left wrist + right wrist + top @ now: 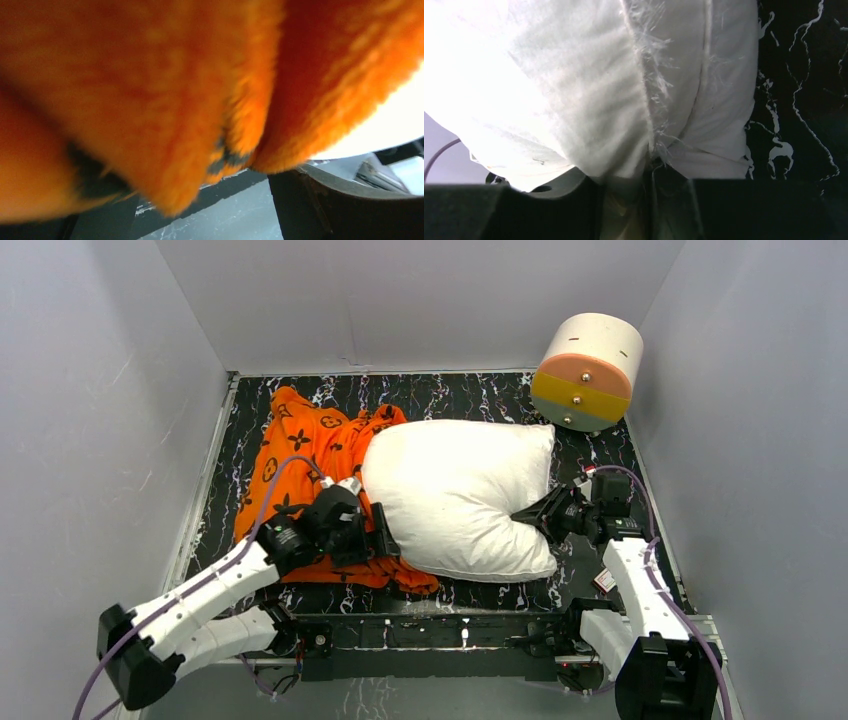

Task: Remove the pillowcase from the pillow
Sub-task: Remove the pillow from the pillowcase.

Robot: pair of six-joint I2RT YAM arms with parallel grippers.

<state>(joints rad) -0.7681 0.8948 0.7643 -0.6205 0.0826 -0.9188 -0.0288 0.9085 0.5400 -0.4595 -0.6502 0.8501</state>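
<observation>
The white pillow (460, 495) lies in the middle of the black marbled table. Its left end is still inside the orange pillowcase (305, 445), which is bunched to the left. My left gripper (385, 537) sits at the pillowcase's near edge beside the pillow. In the left wrist view, orange pillowcase fabric (150, 90) fills the frame and bunches against the two fingers that show (310, 210), hiding the tips. My right gripper (527, 512) is shut on the pillow's right edge. In the right wrist view, the pillow's seam (649, 125) is pinched between my dark fingers (549, 210).
A white-and-orange round drum (587, 370) stands tilted at the back right corner. Grey walls close in the table on the left, back and right. The metal rail (450, 630) with the arm bases runs along the front edge.
</observation>
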